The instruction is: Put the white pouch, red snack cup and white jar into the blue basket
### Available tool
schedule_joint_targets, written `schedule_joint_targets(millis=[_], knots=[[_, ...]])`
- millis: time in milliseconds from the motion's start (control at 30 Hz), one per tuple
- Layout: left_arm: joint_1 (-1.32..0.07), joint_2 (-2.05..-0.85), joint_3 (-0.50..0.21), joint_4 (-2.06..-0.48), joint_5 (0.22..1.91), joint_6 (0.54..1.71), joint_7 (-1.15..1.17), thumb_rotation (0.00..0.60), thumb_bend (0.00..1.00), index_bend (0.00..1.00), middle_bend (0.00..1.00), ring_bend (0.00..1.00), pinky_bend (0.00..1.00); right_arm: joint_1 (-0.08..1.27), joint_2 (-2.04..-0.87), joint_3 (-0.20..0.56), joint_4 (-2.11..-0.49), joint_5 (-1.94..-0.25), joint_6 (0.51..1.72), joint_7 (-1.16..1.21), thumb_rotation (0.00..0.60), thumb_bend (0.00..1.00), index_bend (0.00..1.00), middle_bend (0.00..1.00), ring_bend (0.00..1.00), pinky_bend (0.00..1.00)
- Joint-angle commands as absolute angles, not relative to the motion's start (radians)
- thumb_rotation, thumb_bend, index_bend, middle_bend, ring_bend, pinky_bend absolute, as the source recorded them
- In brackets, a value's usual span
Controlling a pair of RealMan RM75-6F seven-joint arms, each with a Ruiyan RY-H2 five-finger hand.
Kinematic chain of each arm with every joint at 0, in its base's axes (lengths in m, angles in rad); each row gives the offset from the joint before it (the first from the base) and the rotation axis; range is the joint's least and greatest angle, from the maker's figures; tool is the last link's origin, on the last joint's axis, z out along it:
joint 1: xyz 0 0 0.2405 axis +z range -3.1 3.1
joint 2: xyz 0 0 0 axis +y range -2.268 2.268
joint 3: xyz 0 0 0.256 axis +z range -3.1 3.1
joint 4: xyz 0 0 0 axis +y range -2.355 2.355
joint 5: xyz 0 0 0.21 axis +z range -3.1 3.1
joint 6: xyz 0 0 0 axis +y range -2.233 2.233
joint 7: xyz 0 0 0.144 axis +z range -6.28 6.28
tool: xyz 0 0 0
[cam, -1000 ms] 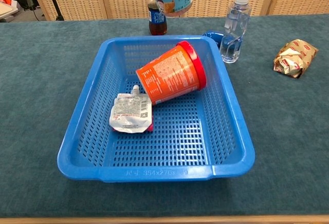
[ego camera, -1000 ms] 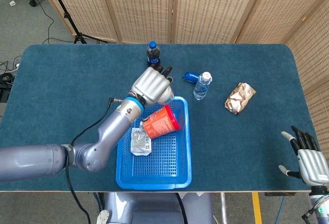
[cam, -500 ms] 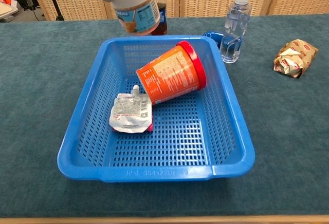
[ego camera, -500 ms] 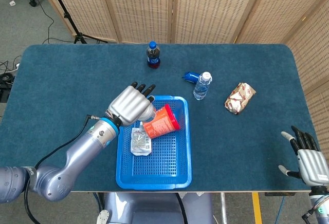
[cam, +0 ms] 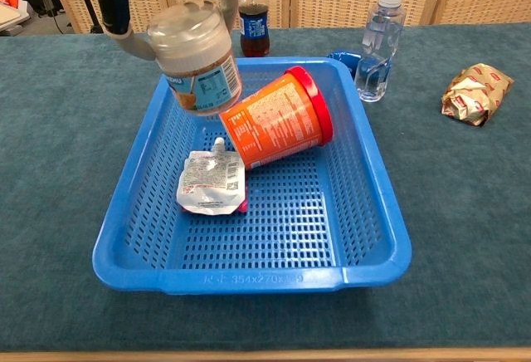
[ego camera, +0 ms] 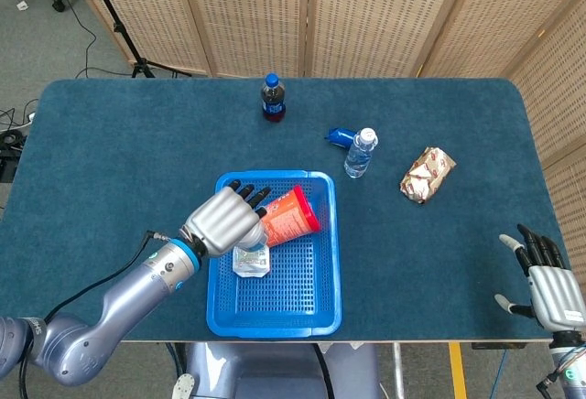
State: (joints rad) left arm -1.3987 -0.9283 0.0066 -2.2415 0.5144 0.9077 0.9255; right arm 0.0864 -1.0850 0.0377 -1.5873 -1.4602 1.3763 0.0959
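My left hand [ego camera: 224, 221] grips the white jar [cam: 195, 59] and holds it tilted in the air over the left part of the blue basket [cam: 249, 279]. In the head view the hand hides the jar. In the chest view the left hand [cam: 116, 9] wraps the jar from above. The red snack cup [ego camera: 288, 216] [cam: 278, 117] lies on its side inside the basket [ego camera: 334, 253]. Beside it, the white pouch [ego camera: 249, 260] [cam: 211, 183] lies flat on the basket floor. My right hand [ego camera: 545, 280] is open at the table's front right edge, holding nothing.
Behind the basket stands a cola bottle [ego camera: 272, 97] [cam: 254, 23]. A water bottle [ego camera: 360, 152] [cam: 377, 42] and a small blue object [ego camera: 340, 134] [cam: 342, 57] are near the basket's far right corner. A crumpled snack packet [ego camera: 428, 174] [cam: 474, 92] lies further right.
My left hand has carried the jar from behind the basket's far edge toward me and lower, to above the basket's left side. The cup, pouch and right hand have not moved.
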Motion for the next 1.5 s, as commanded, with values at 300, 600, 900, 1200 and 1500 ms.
schedule_joint_targets(millis=[300,600,900,1200,1500], knots=[[-1.355,-0.934,0.053,-2.281,0.606,0.957,0.936,0.6,0.23,0.21,0.0,0.02,0.12,0.085,-1.086,0.037,-1.588,-1.461,1.38,0.095,0.6,0.16,0.14,0.0,0.0,0.0],[-1.317,-0.936,0.062,-2.276,0.64,0.977,0.904,0.6,0.13,0.05,0.0,0.0,0.05,0.084,-1.087,0.037,-1.588,-1.462,1.382,0.092,0.6,0.16,0.14,0.0,0.0,0.0],[-1.183,-0.943,0.056,-2.251,0.809,1.132,0.824,0.6,0.13,0.04,0.0,0.0,0.02,0.083,-1.086,0.037,-1.587,-1.462,1.384,0.09,0.6,0.16,0.14,0.0,0.0,0.0],[-0.887,-0.966,0.102,-2.207,1.08,1.44,0.692,0.6,0.13,0.04,0.0,0.0,0.02,0.079,-1.088,0.038,-1.584,-1.464,1.395,0.078,0.6,0.16,0.14,0.0,0.0,0.0],[-0.686,-0.996,0.106,-2.161,1.181,1.584,0.584,0.6,0.13,0.04,0.0,0.0,0.01,0.076,-1.1,0.045,-1.581,-1.491,1.439,0.017,0.6,0.16,0.14,0.0,0.0,0.0]])
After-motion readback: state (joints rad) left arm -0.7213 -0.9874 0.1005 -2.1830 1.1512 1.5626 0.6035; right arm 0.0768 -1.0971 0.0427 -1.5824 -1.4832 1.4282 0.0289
